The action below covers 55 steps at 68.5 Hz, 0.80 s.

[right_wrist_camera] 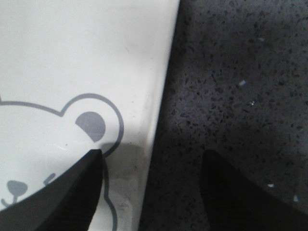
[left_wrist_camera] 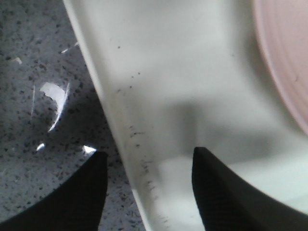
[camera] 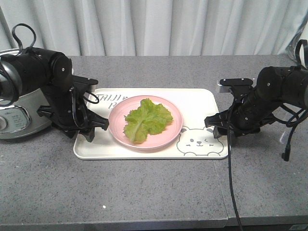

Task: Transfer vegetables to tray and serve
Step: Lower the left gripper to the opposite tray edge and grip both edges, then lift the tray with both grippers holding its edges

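While neither arm has hold of anything, both sit right at the tray's edges, so going left to right. At the far left edge there's a silver cooker (camera: 17,118) on the grey speckled table (camera: 144,192). Just right of it is the left gripper (camera: 92,129), angled down at the left rim of the cream tray (camera: 202,103). Its fingers (left_wrist_camera: 72,192) are spread wide with only that rim between them. The wrist cam shows one finger over the table and the other over the tray floor. Can't tell if either tip actually touches anything.

The tray has TAIJI lettering (camera: 108,98) near its far left corner, partly hidden by the plate. A round pink plate (camera: 117,131) sits on the tray, a bit left of middle. The lettuce leaf (camera: 147,119) lies flat on that plate with its pale rib running toward the near side, so it's on the plate, not the bare tray. Right of the plate, in the near right corner, is the winking bear drawing (camera: 199,142).

Then comes the right gripper (camera: 215,126), same deal mirrored. Its fingers (right_wrist_camera: 62,192) are wide apart and empty, straddling the right rim, one over the bear and one over the table. Contact is unclear here too.
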{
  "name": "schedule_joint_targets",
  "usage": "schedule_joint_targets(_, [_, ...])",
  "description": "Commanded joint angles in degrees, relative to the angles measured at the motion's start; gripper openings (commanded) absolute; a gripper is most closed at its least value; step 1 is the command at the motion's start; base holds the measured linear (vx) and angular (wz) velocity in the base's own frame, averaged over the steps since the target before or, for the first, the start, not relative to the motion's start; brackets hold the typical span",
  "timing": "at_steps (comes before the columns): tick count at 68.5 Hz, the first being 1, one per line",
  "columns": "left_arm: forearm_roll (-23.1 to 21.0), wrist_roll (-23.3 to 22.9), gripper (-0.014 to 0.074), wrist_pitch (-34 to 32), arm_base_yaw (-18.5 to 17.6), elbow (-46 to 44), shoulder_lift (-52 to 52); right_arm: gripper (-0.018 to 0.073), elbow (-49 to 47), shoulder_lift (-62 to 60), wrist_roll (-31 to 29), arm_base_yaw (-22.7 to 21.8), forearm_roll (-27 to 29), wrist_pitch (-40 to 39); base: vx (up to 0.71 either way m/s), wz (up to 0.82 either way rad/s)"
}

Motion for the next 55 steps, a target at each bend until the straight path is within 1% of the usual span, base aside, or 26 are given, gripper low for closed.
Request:
schedule_joint_targets(1, [-0.4, -0.7, 0.0376, -0.7, 0.0, -1.1, -2.0, 0.0444, -0.9, -0.9, -0.3, -0.2, 0.3, -0.6, 0.0, 0.0])
schedule_joint_targets(7, [-0.5, -0.6, 0.037, -0.8, 0.0, -1.0, -1.5, 0.0444, -0.9, -0.8, -0.3, -0.2, 0.3, -0.6, 0.0, 0.0])
schedule_joint_targets(12, [-0.7, -0.1, 0.0343, -0.8, 0.0, -0.6, -1.0, 0.0437, -0.9, -0.8, -0.3, -0.2, 0.4, -0.6, 0.0, 0.0])
schedule_joint_targets(16, [-1.4, 0.4, 0.0311, -0.9, 0.0, 0.0, -0.7, 0.0424, -0.9, -0.8, -0.3, -0.2, 0.4, -0.6, 0.0, 0.0])
schedule_joint_targets(23, [-2.9, 0.9, 0.022, -1.2, 0.0, 1.6, -0.3, 0.0385, -0.9, -0.8, -0.3, -0.2, 0.4, -0.6, 0.0, 0.0])
schedule_joint_targets(31, [-5.6, 3.2, 0.0098, -1.3, 0.0, 2.7, 0.1, 0.0293, -0.9, -0.8, -1.0, -0.2, 0.9, -0.4, 0.0, 0.0])
schedule_joint_targets(38, [-8.3, 5.0, -0.0008, -1.6, 0.0, 2.9, 0.1, 0.0164, -0.9, -0.8, -3.3, -0.2, 2.7, 0.1, 0.0, 0.0])
schedule_joint_targets(48, [-12.0, 6.7, -0.0007, -2.1, 0.0, 2.8, 0.1, -0.0008, -0.9, -0.8, -4.7, -0.2, 4.3, 0.1, 0.0, 0.0])
schedule_joint_targets(55, [-14.5, 7.6, -0.0007, -2.2, 0.0, 2.7, -0.1, -0.0011, -0.9, -0.9, -4.8, -0.2, 4.4, 0.1, 0.0, 0.0])
